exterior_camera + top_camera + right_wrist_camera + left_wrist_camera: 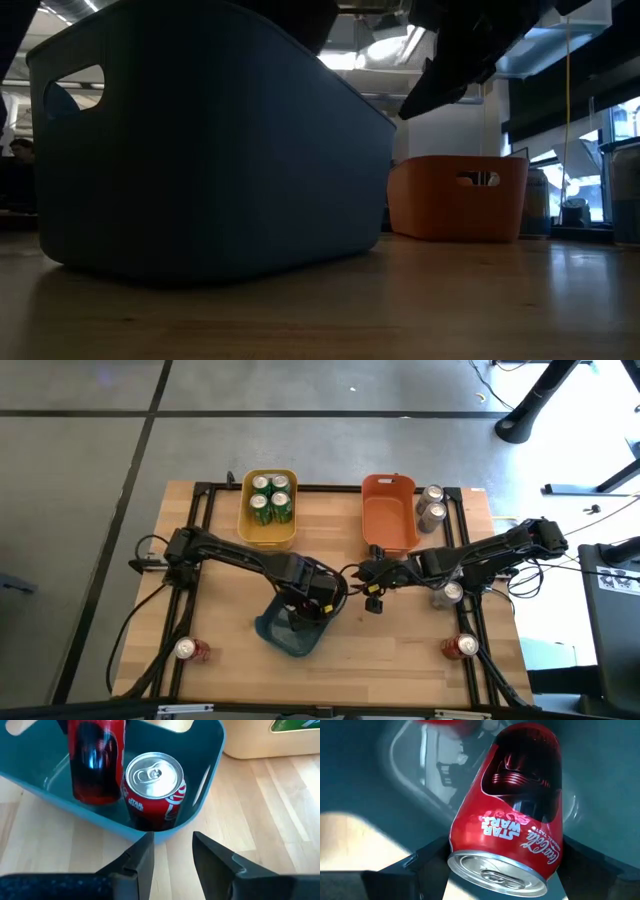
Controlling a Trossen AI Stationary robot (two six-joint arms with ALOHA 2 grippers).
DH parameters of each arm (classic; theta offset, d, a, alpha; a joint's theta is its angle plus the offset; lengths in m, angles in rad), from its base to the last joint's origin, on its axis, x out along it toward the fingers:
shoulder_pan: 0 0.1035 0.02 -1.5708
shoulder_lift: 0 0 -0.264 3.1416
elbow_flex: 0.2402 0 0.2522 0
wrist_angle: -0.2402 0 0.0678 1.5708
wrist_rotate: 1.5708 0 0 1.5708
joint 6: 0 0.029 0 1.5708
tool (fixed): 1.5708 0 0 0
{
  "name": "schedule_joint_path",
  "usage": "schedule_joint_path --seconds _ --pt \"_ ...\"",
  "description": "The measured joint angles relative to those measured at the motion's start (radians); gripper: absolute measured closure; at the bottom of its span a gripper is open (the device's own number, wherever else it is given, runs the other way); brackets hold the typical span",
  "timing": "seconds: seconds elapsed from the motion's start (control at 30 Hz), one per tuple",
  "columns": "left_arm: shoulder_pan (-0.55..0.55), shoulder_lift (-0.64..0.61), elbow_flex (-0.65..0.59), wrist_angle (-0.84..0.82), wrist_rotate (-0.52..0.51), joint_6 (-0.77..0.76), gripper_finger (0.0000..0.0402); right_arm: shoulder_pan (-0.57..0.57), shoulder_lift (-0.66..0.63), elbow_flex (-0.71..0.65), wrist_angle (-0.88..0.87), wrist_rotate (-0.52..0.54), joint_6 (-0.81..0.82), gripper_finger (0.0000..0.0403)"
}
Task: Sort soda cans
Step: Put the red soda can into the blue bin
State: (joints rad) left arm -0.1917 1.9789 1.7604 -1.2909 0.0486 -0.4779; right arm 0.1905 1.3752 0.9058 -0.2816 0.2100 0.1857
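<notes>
Holding a red can (512,815) in my left pincer (305,605) over the blue bin (210,750), where one red can (152,787) stands, I judge sorting about half done: green cans (271,497) binned, right pincer (172,850) open nearby.

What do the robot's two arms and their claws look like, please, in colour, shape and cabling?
Both arms are dark, slim and jointed, with black cables trailing off their bases. The right claw has two flat, dark, angular fingers. The left claw is equally dark, with small red and yellow specks nearby.
</notes>
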Motion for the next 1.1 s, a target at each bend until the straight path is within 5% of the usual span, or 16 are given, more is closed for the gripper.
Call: schedule_joint_path --seconds 1.1 --pt "0.015 0.013 -0.043 0.216 -0.062 0.1 0.0085 0.0 0.004 0.0 0.028 0.007 0.001 0.0272"
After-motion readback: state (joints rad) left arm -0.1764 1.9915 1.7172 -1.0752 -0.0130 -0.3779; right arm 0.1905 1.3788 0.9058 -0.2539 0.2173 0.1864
